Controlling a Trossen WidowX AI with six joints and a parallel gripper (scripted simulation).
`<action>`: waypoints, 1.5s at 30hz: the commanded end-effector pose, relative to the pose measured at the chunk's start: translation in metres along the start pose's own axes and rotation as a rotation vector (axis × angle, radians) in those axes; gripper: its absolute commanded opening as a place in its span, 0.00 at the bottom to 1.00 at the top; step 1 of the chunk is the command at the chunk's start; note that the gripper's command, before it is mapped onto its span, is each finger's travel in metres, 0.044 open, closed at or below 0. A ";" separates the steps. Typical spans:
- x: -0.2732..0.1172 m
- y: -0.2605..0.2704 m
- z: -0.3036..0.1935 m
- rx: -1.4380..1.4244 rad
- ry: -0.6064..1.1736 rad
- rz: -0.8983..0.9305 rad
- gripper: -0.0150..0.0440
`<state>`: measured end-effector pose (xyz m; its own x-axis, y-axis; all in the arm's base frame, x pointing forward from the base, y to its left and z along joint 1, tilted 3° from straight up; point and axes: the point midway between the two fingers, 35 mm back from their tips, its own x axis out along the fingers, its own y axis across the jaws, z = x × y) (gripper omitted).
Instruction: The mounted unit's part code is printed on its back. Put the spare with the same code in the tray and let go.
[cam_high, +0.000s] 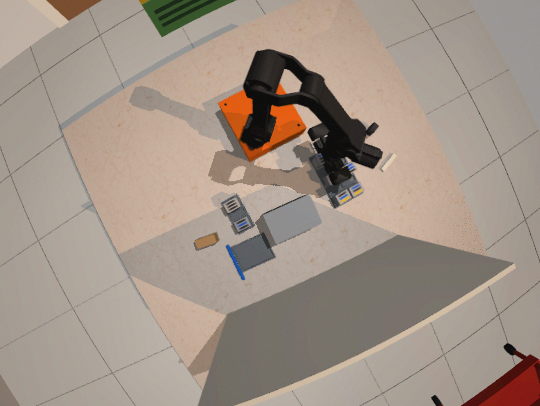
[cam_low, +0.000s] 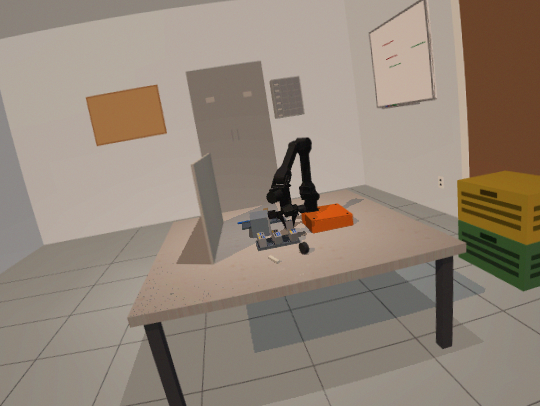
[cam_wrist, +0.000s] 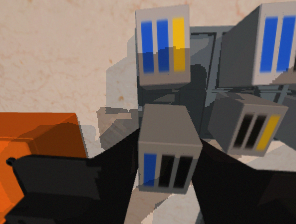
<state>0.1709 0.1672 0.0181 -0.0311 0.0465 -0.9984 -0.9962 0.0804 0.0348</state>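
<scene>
My gripper (cam_wrist: 162, 133) (cam_low: 289, 226) is shut on a grey spare (cam_wrist: 169, 122) with one blue and two black stripes. The spare appears raised beside the end of the dark rack (cam_wrist: 202, 36) (cam_high: 324, 184) (cam_low: 274, 245). Other spares stand in the rack, including a blue-blue-yellow one (cam_wrist: 163, 47) and a black-black-yellow one (cam_wrist: 252, 127). A dark grey tray (cam_high: 254, 252) with a blue bar along one side lies farther off in the top view. I cannot tell for sure which is the mounted unit; no code on a back is readable.
A grey box (cam_high: 292, 220) (cam_low: 259, 223) stands between rack and tray. A small holder with two striped units (cam_high: 242, 224) is beside it. A tan block (cam_high: 206, 241), an orange box (cam_high: 285, 127) (cam_low: 328, 219), a white stick (cam_high: 388, 162) and a tall grey panel (cam_high: 350, 320) (cam_low: 209, 210) also stand around.
</scene>
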 end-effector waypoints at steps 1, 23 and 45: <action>-0.035 -0.001 0.001 -0.001 -0.013 -0.012 0.25; -0.073 -0.001 0.005 0.001 -0.010 -0.009 0.25; -0.123 -0.028 -0.002 -0.001 -0.011 -0.018 0.25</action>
<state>0.1881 0.1634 0.1357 -0.0217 0.0518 -0.9984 -0.9966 0.0785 0.0257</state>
